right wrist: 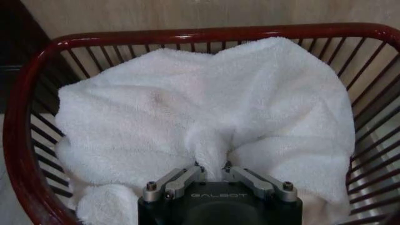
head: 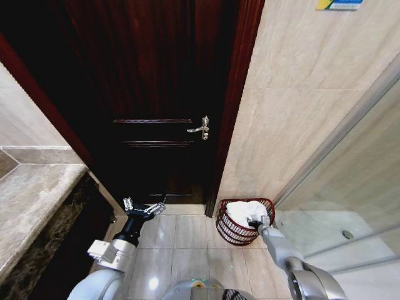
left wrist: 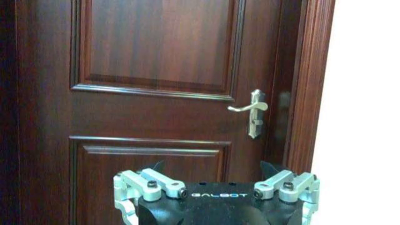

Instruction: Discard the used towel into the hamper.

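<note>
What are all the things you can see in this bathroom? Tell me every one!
hamper: one, dark red wire, on the floor by the wall right of the door
towel: one, white, piled inside the hamper
door: one, dark brown wood, straight ahead
door handle: one, silver, on the door's right side
counter: one, grey-brown stone, at the left
glass panel: one, clear, at the right
left hand: one, open, held low in front of the door
right hand: one, shut on a fold of the towel, at the hamper
</note>
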Motion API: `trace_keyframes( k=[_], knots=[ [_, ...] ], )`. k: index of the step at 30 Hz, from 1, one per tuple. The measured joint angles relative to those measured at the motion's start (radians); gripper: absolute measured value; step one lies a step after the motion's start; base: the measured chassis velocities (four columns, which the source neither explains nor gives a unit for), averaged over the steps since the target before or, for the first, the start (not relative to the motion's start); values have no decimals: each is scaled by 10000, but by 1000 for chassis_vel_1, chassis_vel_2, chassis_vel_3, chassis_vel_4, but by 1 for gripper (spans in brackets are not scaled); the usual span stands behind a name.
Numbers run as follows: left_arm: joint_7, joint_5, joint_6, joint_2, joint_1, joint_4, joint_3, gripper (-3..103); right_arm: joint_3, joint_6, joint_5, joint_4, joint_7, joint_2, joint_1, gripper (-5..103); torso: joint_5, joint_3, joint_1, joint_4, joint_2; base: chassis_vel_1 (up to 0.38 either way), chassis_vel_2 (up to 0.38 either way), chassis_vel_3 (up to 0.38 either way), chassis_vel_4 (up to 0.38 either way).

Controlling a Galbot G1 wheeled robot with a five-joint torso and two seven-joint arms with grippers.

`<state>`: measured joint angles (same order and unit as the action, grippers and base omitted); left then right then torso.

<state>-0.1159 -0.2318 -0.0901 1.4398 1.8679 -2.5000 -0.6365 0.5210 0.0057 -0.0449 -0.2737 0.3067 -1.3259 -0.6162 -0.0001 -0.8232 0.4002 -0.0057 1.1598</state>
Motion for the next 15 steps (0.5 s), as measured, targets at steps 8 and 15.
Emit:
trace_keyframes(
  k=[8, 15],
  knots=[
    [0, 0, 0, -1, 0, 0, 0, 99, -202, -179, -233, -844, 121, 253, -310, 20, 3, -1, 0, 1, -1, 0, 0, 0, 0],
    [0, 0, 0, -1, 0, 0, 0, 99, -456, 693, -640, -2111, 369, 585, -1125, 47, 2, -1, 0, -1, -1, 0, 0, 0, 0]
  ],
)
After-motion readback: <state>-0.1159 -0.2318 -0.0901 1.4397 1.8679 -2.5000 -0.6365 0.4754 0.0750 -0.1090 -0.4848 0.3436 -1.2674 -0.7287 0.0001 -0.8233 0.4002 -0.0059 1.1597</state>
